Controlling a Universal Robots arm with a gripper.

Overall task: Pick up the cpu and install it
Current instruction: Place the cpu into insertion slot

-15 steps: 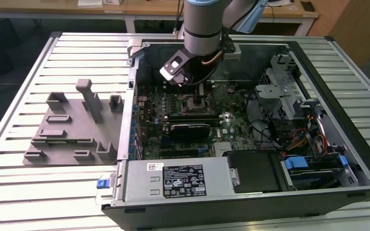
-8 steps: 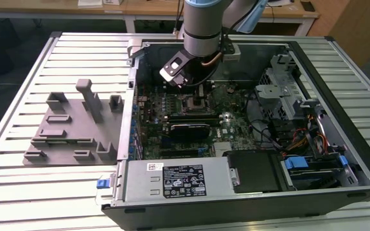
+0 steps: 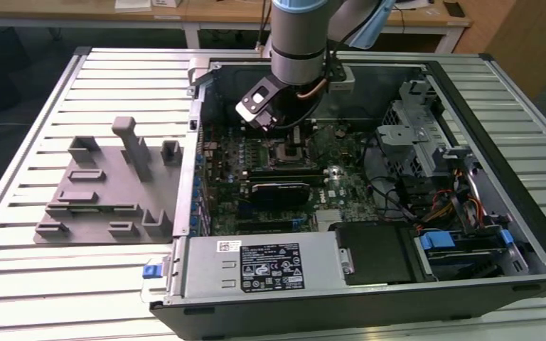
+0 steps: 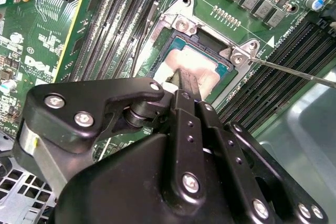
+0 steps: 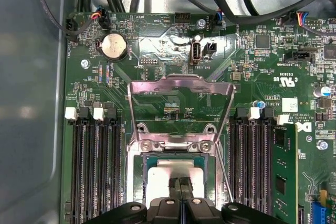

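The cpu (image 5: 160, 174) lies flat in the open socket on the motherboard, its silver-grey top facing up, also seen in the second wrist view (image 4: 202, 59). My gripper (image 5: 181, 183) hangs right over it with its two black fingers pressed together and nothing between them. In the second wrist view the gripper (image 4: 187, 77) has its tips at or just above the chip's top; contact cannot be told. The socket's metal load plate (image 5: 181, 85) stands flipped open beyond the chip. In the exterior view the gripper (image 3: 271, 124) is low inside the computer case, above the socket (image 3: 287, 153).
The thin socket lever (image 4: 294, 72) sticks out beside the socket. Memory slots (image 5: 94, 166) flank it on both sides, with one memory stick (image 5: 283, 177) fitted. Cables (image 5: 252, 3) run above the board. A grey fixture (image 3: 111, 185) sits outside the case at the exterior view's left.
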